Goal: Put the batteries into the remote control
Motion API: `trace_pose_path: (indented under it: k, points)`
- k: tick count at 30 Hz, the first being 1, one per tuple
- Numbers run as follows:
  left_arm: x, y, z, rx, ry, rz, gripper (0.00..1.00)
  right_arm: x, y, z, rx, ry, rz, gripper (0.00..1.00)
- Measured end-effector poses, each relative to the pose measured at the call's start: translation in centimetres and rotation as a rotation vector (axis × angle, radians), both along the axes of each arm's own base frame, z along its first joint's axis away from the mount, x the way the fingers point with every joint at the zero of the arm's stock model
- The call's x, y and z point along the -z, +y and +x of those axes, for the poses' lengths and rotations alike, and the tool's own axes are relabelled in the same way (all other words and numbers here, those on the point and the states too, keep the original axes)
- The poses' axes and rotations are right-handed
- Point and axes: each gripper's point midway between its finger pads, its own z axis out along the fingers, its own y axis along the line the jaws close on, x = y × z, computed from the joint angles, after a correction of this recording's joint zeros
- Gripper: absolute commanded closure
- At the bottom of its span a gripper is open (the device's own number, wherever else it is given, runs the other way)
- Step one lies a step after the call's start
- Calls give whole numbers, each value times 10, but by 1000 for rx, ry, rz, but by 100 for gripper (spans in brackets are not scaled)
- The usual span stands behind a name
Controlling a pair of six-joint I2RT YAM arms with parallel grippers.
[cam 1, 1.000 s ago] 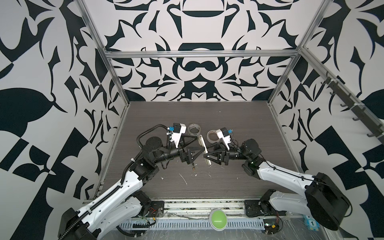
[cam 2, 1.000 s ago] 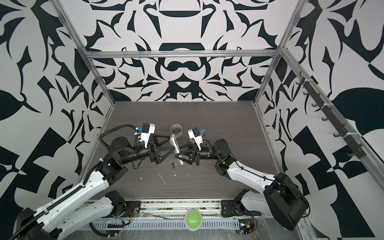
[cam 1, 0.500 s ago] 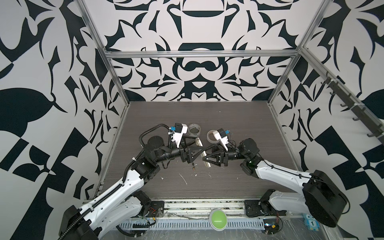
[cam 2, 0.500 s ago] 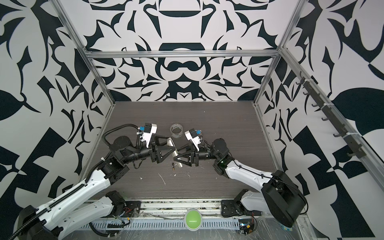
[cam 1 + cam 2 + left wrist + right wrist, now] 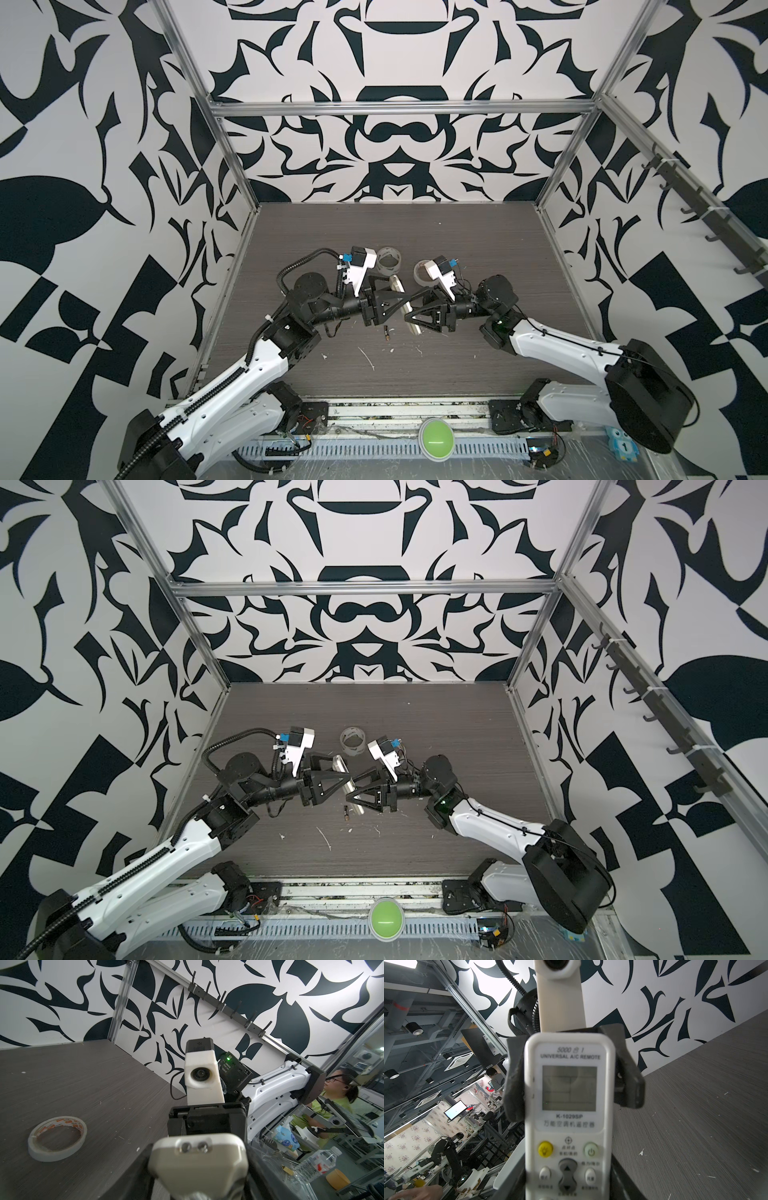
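Regrasp: your right tool point(image 5: 409, 309) clamps the remote control point(image 5: 569, 1126), left tool point(image 5: 574, 1078) straddles it, grip unclear; next, turn its back up.

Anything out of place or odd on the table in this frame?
No damage shows. One battery lies loose on the table beside the gripped remote control; no second battery is visible. White flecks are scattered over the tabletop near it, looking like debris.
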Motion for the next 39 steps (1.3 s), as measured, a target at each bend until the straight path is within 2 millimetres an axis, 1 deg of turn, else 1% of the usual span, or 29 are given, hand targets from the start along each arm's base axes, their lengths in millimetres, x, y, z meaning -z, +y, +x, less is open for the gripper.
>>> trace_pose_path:
  k: [3,5,10,15,17,20,25,27,31,32,34,39]
  points:
    - [-1,0,0,2,2,-4,44,1,0,0,-2,-5,-4,100]
    - [-1,0,-2,11,19,-8,50,0,0,0,-2,-29,0,100]
    - [-3,-1,-4,25,35,-21,61,-2,1,-1,-3,-66,7,100]
    - [-4,-1,-4,26,35,-22,70,-2,1,-1,-4,-68,6,100]
    - [-3,-1,-4,26,35,-22,74,-1,1,-1,-4,-69,4,86]
    - [-2,-1,-4,28,37,-21,75,0,0,-1,0,-75,-6,70]
    - [3,-5,-5,51,46,-11,78,4,-2,-1,29,-92,-54,56]
    - [4,-6,-5,59,49,-7,79,5,-4,-1,39,-100,-79,47]
    - [7,-7,-1,40,51,2,87,5,-4,5,90,-120,-126,15]
    - [10,-7,1,29,58,8,88,4,-4,7,105,-128,-135,9]
    - [14,-8,5,16,68,20,88,3,-5,11,132,-144,-150,1]
    - [22,-8,10,-7,88,40,90,9,-7,19,188,-165,-191,1]
